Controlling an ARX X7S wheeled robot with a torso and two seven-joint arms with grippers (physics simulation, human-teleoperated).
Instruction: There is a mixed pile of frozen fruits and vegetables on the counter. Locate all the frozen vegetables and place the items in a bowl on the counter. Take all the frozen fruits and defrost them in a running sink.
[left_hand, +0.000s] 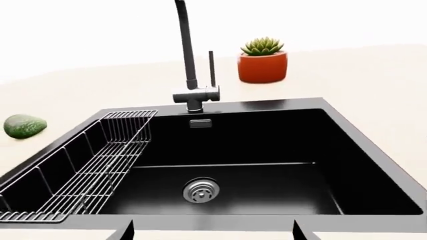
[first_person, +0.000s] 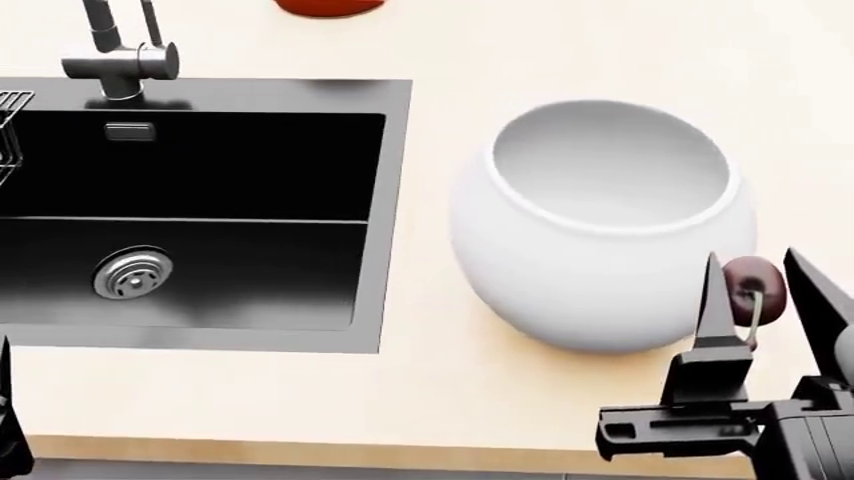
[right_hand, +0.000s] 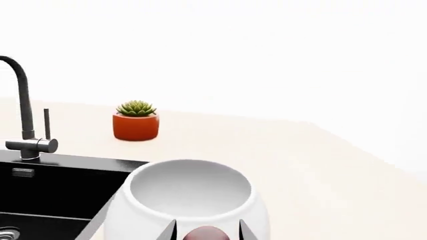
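Your counter (first_person: 441, 400) is pale beige, with the black sink (first_person: 200, 215) sunk into it at your left and the white bowl (first_person: 601, 225) standing just beside the sink's right edge. The basin shows a steel drain (first_person: 132, 274), a wire rack (left_hand: 100, 165) along one side and a dark faucet (left_hand: 190, 65) behind it. An orange plant pot (right_hand: 136, 125) sits further back. Your right gripper (first_person: 761, 290) has its jaws closed on the dark red cherry (first_person: 747, 275), holding it near the bowl's right flank. Only a tip of your left gripper (first_person: 11, 420) shows, so you cannot tell its jaws' state. A mottled green oval (left_hand: 25, 125) lies on the counter beside the rack end of the sink.
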